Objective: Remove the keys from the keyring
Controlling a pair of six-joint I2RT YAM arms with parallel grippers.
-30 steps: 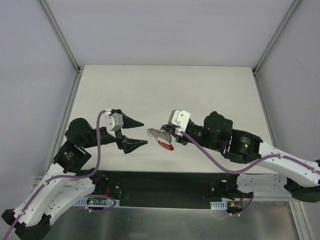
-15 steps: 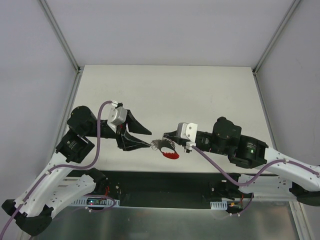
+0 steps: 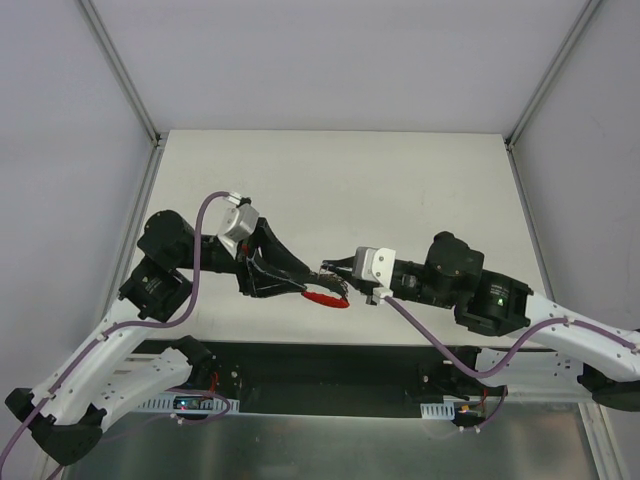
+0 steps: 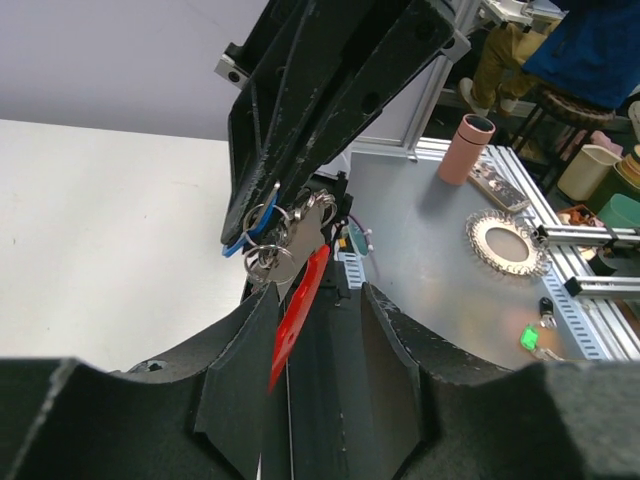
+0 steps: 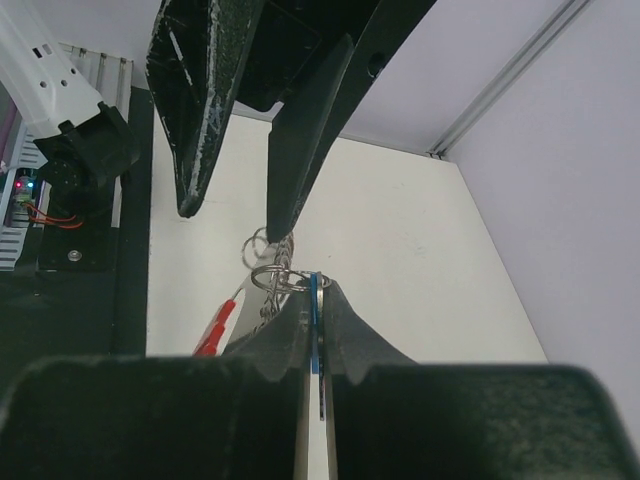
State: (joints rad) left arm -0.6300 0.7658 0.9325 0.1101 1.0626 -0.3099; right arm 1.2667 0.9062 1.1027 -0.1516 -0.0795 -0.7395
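Observation:
My right gripper (image 3: 333, 275) is shut on the head of a blue-edged key (image 5: 316, 300) and holds the bunch above the table's near edge. The silvery keys (image 4: 272, 250) and the wire keyring (image 5: 277, 276) hang off its tips, and the red tag (image 3: 325, 299) dangles below them. My left gripper (image 3: 308, 280) is open, with one finger on each side of the bunch. In the left wrist view the red tag (image 4: 298, 305) hangs between its fingers (image 4: 245, 350), close to the left one. In the right wrist view one left fingertip (image 5: 285, 215) sits right at the rings.
The white table (image 3: 330, 190) stretches behind both arms, with grey walls around it. A dark strip and a metal bench (image 4: 440, 260) lie below the near edge, with a pink cup (image 4: 468, 148) and other clutter on it.
My left gripper has moved right until its open fingers straddle the keys. The right gripper has stayed shut on the bunch, and the red tag now hangs lower and flatter.

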